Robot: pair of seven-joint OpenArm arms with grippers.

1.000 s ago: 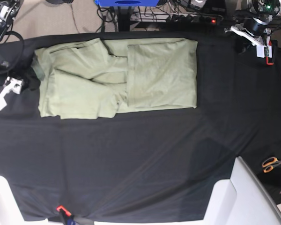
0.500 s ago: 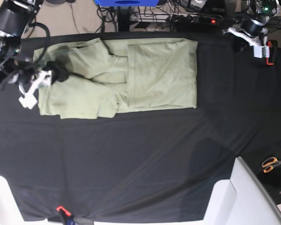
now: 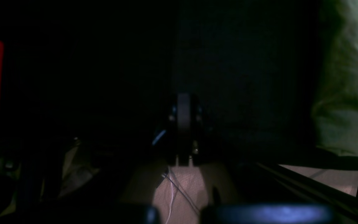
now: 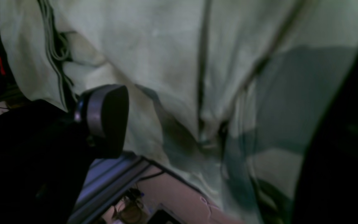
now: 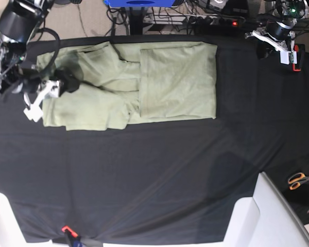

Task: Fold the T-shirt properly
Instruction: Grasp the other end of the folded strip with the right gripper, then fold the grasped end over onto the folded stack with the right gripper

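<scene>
A pale green T-shirt [image 5: 139,85] lies partly folded across the far half of the black cloth [image 5: 159,175]. The right gripper [image 5: 62,85] hovers over its rumpled end, jaws apart — nothing between them. The left gripper [image 5: 268,42] sits off the shirt by the far corner, jaws together — empty.

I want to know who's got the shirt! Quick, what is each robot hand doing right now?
Left gripper: shut, holding nothing, off by the table's far corner.
Right gripper: open, over the T-shirt, gripping nothing yet.
</scene>
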